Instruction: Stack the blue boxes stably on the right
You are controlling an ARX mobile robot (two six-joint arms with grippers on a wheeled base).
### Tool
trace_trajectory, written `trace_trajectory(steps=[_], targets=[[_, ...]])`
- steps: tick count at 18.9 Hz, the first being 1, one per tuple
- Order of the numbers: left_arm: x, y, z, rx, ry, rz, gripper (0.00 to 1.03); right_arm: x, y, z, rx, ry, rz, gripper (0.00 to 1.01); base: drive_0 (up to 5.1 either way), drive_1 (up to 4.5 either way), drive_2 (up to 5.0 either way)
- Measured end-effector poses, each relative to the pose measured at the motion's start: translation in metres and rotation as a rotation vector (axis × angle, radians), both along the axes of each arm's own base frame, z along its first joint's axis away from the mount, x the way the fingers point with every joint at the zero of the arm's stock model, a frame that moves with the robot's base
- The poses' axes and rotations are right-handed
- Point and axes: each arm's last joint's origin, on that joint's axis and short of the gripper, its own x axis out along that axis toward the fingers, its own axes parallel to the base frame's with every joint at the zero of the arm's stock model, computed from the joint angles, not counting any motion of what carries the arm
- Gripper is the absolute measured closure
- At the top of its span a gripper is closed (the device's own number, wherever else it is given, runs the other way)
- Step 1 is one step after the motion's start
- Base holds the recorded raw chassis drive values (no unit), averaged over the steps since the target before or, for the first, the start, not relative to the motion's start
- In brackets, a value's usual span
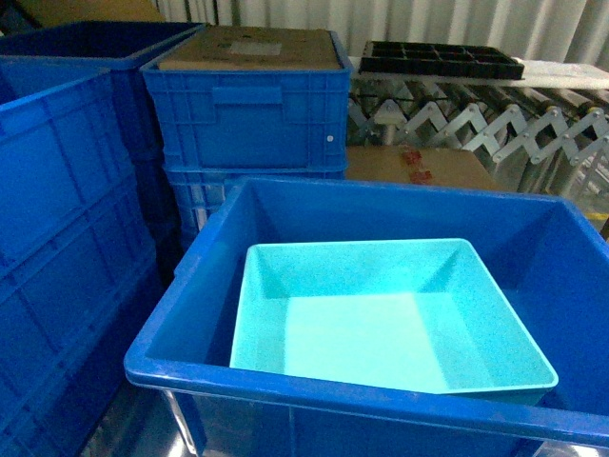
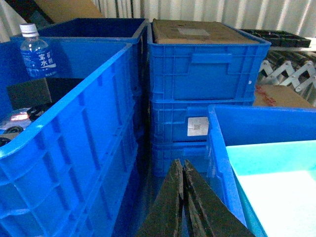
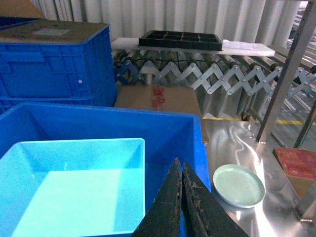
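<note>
Turquoise tub (image 1: 381, 324) open above; blue bin (image 1: 561, 248) walls surround.

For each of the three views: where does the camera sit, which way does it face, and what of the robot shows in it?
Head: high on the robot, slanting down at the turquoise tub inside the blue bin; no robot parts show.
Left wrist: low, facing forward at stacked crates; left gripper shut at bottom.
Right wrist: facing forward over the bin's right side toward the conveyor and plate; right gripper shut.
All three share the tub and bin.
</note>
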Motion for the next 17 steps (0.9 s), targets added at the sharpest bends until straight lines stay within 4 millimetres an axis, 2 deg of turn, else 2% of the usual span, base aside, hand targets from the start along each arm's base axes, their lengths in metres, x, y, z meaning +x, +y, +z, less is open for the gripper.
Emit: trace_trajectory(steps=[7,17], targets=[[-0.026,0.0,0.006,0.0,-0.021,0.0,1.01,-0.024,0.0,0.007,0.0,-0.024,0.0,0.99,0.0,0.0,0.0],[-0.047,0.0,0.009,0.0,-0.032,0.0,1.01,-0.042,0.0,0.007,0.0,-0.026,0.0,0.99,0.0,0.0,0.0]])
